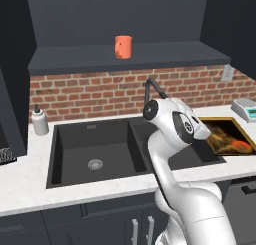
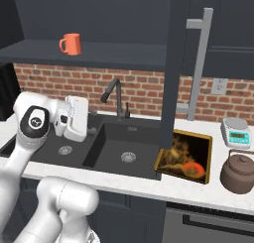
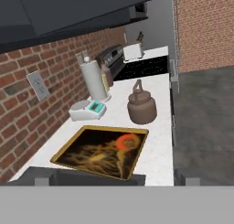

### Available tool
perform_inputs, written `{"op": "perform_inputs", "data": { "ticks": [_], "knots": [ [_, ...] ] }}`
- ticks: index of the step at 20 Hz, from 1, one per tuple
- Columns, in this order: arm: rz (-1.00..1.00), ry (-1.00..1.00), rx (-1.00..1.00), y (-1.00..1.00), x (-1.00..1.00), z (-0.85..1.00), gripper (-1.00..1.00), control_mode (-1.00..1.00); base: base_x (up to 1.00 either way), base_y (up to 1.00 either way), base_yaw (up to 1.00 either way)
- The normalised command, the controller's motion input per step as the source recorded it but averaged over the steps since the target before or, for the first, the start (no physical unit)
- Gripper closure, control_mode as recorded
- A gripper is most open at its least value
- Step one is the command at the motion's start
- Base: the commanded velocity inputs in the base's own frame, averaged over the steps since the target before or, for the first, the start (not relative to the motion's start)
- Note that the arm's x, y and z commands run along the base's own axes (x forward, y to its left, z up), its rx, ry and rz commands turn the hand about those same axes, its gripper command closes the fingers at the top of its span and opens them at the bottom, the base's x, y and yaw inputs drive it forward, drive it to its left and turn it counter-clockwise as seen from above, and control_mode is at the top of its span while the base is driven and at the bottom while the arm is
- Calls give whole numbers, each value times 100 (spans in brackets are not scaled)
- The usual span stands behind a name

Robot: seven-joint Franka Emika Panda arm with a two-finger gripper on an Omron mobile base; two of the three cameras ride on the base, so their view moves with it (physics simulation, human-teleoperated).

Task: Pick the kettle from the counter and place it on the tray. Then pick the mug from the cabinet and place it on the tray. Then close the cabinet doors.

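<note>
The brownish kettle point(image 2: 239, 173) point(image 3: 141, 107) stands on the white counter point(image 2: 149, 186) right of the golden-brown tray point(image 2: 184, 155) point(image 1: 230, 136) point(image 3: 103, 151). An orange mug point(image 1: 123, 47) point(image 2: 71, 44) sits on the shelf of the dark upper cabinet point(image 1: 130, 58). Both cabinet doors are swung open; the right one point(image 2: 171, 63) shows edge-on with its silver bar handle point(image 2: 198, 63). My gripper point(image 2: 91, 122) point(image 3: 114, 179) hovers over the sink, left of the tray. It faces the tray and kettle, open, with nothing between its fingers.
The black double sink point(image 1: 95, 149) with its faucet point(image 2: 116, 95) lies under the arm. A white scale point(image 2: 235, 132) point(image 3: 87, 109) sits behind the kettle, with a paper towel roll point(image 3: 93, 79) and a stove point(image 3: 141, 67) beyond. A soap bottle point(image 1: 39, 121) stands left of the sink.
</note>
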Motion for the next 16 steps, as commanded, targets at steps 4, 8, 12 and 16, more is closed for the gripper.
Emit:
{"op": "perform_inputs", "data": {
  "ticks": [4,8,12,16],
  "knots": [
    [-12,0,1,-24,0,0,-100,-100,0,0,0],
    [-6,0,0,-36,0,-5,-100,-100,0,0,0],
    [-11,-2,0,-45,4,-15,-100,-100,0,0,0],
    [-14,-1,0,-59,17,-23,-100,-100,0,0,0]
  ]
}}
